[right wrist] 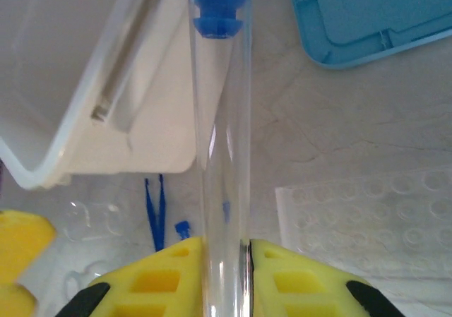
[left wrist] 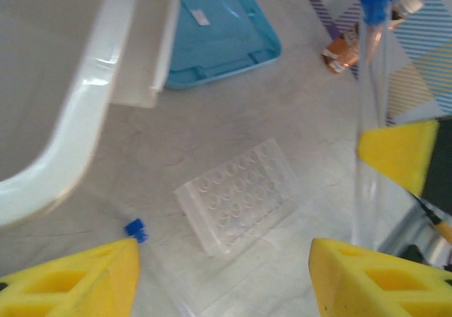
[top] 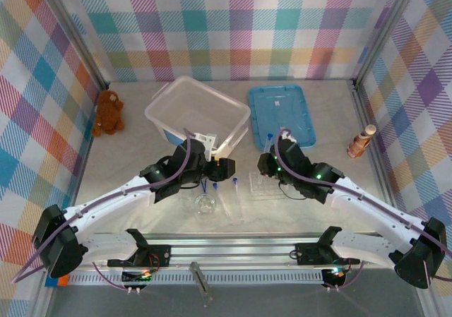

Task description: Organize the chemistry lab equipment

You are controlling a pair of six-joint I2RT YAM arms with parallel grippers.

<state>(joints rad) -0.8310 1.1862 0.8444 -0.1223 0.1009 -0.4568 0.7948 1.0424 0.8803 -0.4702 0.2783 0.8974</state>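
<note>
Tube [right wrist: 222, 119] is clamped near its uncapped end by the right gripper [right wrist: 226, 250], with the rack [right wrist: 374, 218] lying at 4 o'clock of it. The left gripper [left wrist: 224, 260] is spread apart and empty near the rack. A slip through the pads or a missed well may be feared. The light rack could be shoved, or the close-set grippers knocked together.

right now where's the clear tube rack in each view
Top external: tube rack just right of centre, below the blue lid.
Left wrist: centre, lid upper middle.
Right wrist: lower right, lid top right.
Shared landmark: the blue lid.
</note>
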